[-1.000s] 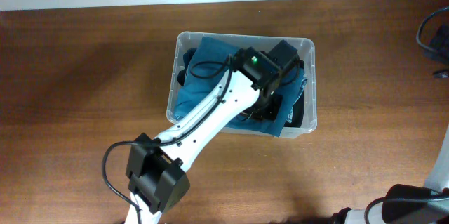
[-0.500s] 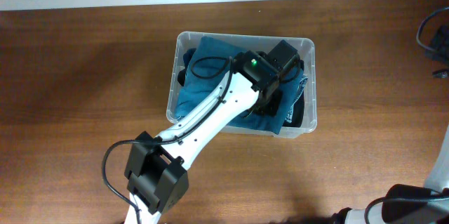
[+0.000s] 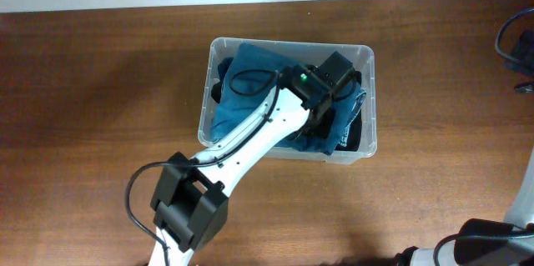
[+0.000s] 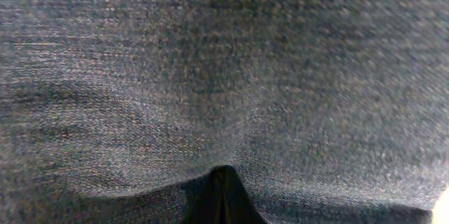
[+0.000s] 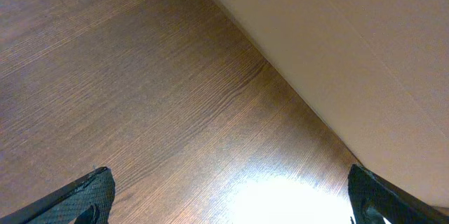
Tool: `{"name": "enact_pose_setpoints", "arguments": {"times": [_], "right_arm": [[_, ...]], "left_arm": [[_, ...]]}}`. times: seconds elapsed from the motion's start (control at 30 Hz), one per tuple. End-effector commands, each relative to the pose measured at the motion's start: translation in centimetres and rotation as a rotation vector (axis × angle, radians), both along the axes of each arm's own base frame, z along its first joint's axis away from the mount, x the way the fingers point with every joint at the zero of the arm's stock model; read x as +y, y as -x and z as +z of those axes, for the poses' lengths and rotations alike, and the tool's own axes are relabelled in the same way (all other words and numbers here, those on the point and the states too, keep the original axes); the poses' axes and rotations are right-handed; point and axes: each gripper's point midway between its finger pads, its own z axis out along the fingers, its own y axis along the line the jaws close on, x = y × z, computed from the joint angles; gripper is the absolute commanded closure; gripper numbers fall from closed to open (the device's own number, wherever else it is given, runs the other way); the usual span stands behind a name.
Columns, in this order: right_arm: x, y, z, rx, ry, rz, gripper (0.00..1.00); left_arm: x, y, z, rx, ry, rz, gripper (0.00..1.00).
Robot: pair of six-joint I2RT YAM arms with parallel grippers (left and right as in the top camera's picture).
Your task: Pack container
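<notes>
Over the last sec the L arm [image 3: 250, 137] was shifted slightly and the blue cloth [image 3: 250, 70] was bunched deeper into the tub [image 3: 206, 91]. The L jaws were clenched shut against the fabric, so packing was judged nearly done. The tub was set mid-counter [image 3: 100, 133] toward the wall [image 5: 351, 41], and the R jaws were held wide apart, empty, over bare wood.

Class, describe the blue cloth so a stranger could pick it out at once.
Find the brown wooden table; near its middle stands a clear plastic container. The blue cloth lies crumpled inside, filling most of it, the largest blue thing beside the dark items at its edges.
</notes>
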Motion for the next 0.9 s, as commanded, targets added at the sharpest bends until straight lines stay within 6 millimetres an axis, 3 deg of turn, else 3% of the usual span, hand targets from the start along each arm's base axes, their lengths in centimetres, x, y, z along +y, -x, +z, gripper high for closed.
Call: {"name": "enact_pose_setpoints", "arguments": {"times": [0.0,0.17,0.47,0.77,0.87], "right_arm": [[-0.2,0.1,0.3,-0.012,0.007,-0.019,0.02],[-0.2,0.1,0.3,-0.012,0.007,-0.019,0.02],[-0.2,0.1,0.3,-0.013,0.007,-0.019,0.01],[-0.2,0.1,0.3,-0.013,0.007,-0.019,0.02],[-0.2,0.1,0.3,-0.013,0.007,-0.019,0.02]], "left_arm": [[1.4,-0.5,-4.6,0.045,-0.105,0.005,0.98],[1.3,-0.6,-5.8,0.055,-0.115,0.004,0.98],[1.9,-1.3,-6.0,0.019,-0.158,0.012,0.98],[1.9,-1.5,-9.8,0.054,-0.198,0.011,0.98],[2.3,-2.0,-9.1,0.051,-0.192,0.024,0.98]]}}
